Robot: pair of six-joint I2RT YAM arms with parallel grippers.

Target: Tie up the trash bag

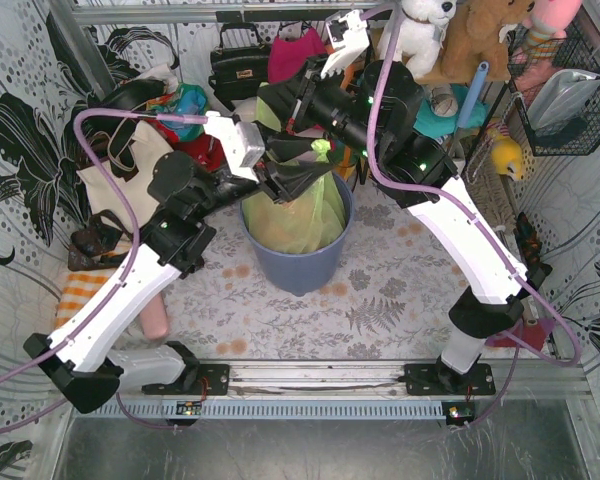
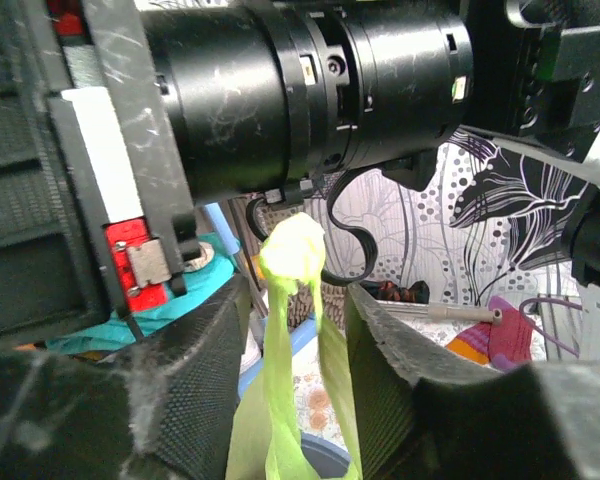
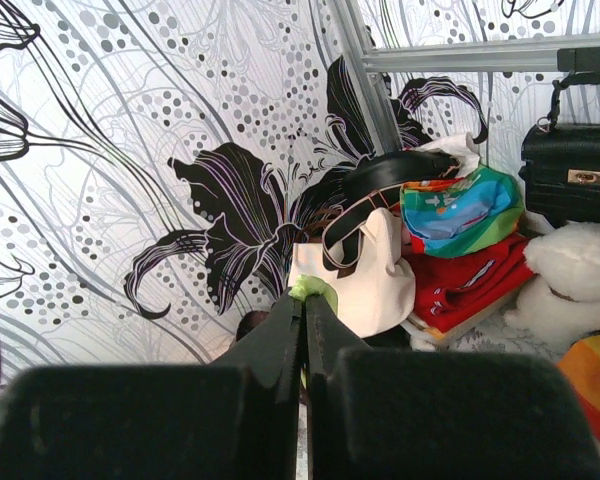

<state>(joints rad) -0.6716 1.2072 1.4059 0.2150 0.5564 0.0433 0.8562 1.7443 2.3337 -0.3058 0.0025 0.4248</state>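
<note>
Your grey leaf-patterned counter carried the blue-grey round plastic bin near its middle. The thin translucent light-green plastic trash bag sat inside that bin, its neck gathered above the rim into a bunch. Your right gripper was clenched on a tip of that green film. Your left gripper stood released, the bag's strands hanging between its jaws.

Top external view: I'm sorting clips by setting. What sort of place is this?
Probably a staged robot test cell, not a real home: metal frame rails box in the table, printed floral sheets serve as walls, and handbags and plush toys are heaped behind the bin.
</note>
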